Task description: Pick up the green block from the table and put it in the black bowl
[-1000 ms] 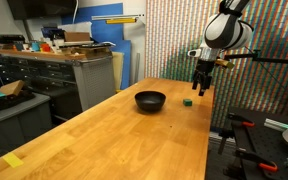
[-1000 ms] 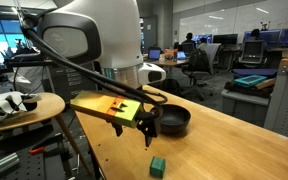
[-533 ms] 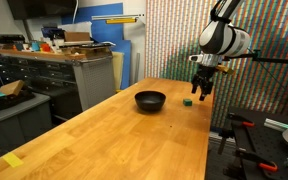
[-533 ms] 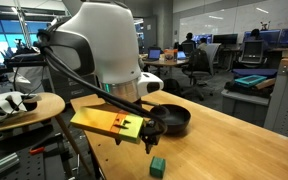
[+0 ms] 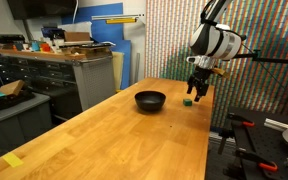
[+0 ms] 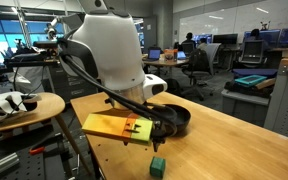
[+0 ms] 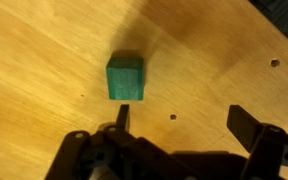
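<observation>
Wide-spread, empty gripper point(image 7: 181, 112) just above green block point(image 7: 125, 78) on table point(image 7: 44, 50), black bowl point(image 5: 150, 100) nearby

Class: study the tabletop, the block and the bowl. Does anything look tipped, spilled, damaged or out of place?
Nothing stands out. The green block lies flat on the table, the black bowl stands upright and apart from it, and the gripper hangs open near the block. The wrist view shows two small holes in the wood.

green block point(image 7: 125, 78) on table point(image 5: 134, 140), near black bowl point(image 5: 150, 100)
</observation>
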Action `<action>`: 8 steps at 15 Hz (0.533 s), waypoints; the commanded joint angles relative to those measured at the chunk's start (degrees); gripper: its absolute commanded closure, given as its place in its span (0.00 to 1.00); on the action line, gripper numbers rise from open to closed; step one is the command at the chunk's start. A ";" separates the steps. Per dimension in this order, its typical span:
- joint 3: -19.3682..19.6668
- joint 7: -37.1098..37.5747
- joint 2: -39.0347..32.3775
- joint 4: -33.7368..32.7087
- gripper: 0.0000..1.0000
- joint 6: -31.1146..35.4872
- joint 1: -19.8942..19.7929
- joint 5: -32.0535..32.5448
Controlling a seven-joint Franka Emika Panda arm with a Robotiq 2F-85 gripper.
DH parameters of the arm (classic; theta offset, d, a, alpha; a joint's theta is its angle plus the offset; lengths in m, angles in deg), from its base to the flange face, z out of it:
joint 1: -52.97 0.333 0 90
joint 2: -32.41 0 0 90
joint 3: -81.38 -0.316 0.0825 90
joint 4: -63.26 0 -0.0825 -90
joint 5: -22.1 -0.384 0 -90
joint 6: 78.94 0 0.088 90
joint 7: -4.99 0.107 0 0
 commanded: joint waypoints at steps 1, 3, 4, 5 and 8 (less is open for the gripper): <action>-1.78 -7.13 -4.77 -4.34 0.00 1.55 -1.84 -5.73; -1.77 -9.25 -6.94 -5.49 0.00 1.75 -2.30 -6.50; -1.92 -10.37 -7.86 -6.03 0.00 1.84 -2.68 -6.98; -2.08 -11.36 -8.80 -6.54 0.00 2.02 -3.11 -7.32; -2.68 -13.65 -11.52 -8.26 0.00 2.66 -4.49 -8.79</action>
